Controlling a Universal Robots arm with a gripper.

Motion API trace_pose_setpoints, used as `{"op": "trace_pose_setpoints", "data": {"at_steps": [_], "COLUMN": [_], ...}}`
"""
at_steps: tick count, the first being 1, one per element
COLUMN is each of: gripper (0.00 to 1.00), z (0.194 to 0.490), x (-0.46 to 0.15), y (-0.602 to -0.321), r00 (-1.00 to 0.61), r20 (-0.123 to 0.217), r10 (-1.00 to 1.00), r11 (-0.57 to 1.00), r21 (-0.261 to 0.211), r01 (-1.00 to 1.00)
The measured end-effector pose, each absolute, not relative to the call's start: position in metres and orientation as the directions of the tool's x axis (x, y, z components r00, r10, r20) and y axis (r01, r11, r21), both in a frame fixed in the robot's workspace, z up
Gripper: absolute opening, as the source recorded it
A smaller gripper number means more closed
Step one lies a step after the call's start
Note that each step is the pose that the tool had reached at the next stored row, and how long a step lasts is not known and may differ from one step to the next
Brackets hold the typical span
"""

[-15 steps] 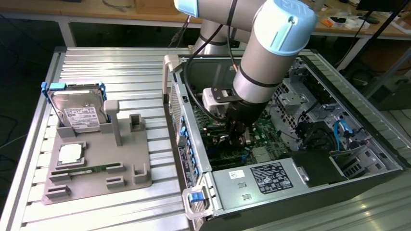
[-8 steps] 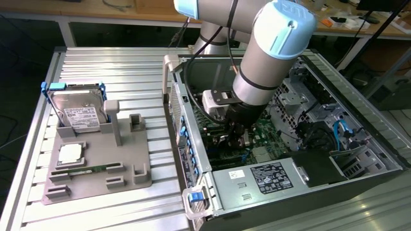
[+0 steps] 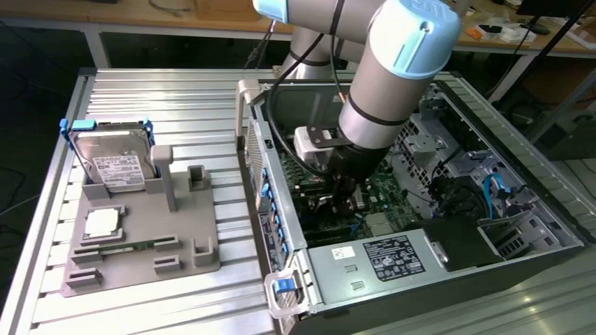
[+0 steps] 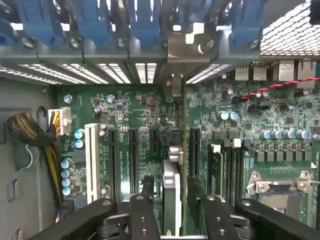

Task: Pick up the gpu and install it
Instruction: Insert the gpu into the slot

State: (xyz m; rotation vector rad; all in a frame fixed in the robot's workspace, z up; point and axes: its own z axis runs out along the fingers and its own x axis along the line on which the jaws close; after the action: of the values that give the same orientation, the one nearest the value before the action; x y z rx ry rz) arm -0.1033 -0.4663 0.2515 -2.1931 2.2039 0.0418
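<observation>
The gpu [image 4: 170, 192] appears edge-on in the wrist view as a thin upright card standing in a motherboard slot. Its silver bracket [image 4: 187, 47] meets the case's rear slot row. My gripper [image 4: 170, 187] straddles the card from above. Its black fingers [image 4: 148, 186] stand on either side with a small gap to the card, so the jaws are open and not clamping it. In the exterior view the gripper [image 3: 341, 199] reaches down inside the open computer case [image 3: 279, 230], over the green motherboard [image 3: 382, 192].
A grey holder [image 3: 139, 244] on the exterior view's left carries a hard drive [image 3: 116, 164] in a blue-handled frame, a processor [image 3: 100, 222] and a memory stick [image 3: 125, 246]. Blue slot latches [image 4: 145, 20], a braided cable bundle [image 4: 30, 132] and the power supply [image 3: 391, 255] crowd the case.
</observation>
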Motion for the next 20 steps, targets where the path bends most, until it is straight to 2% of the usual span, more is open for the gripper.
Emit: {"op": "trace_pose_setpoints", "data": {"at_steps": [10,13,15,17,20], "gripper": [0.39,0.20,0.20,0.11,0.11], "z": [0.278,0.278,0.278,0.278,0.278], "x": [-0.103,-0.103,-0.103,-0.103,-0.103], "y": [-0.466,-0.466,-0.466,-0.466,-0.466], "r00": [-0.004,-0.004,-0.004,-0.004,-0.004], "r20": [-0.039,-0.039,-0.039,-0.039,-0.039], "r10": [-0.999,-0.999,-0.999,-0.999,-0.999], "r11": [0.005,0.005,0.005,0.005,0.005], "r21": [-0.020,-0.020,-0.020,-0.020,-0.020], "r01": [-1.000,-1.000,-1.000,-1.000,-1.000]}}
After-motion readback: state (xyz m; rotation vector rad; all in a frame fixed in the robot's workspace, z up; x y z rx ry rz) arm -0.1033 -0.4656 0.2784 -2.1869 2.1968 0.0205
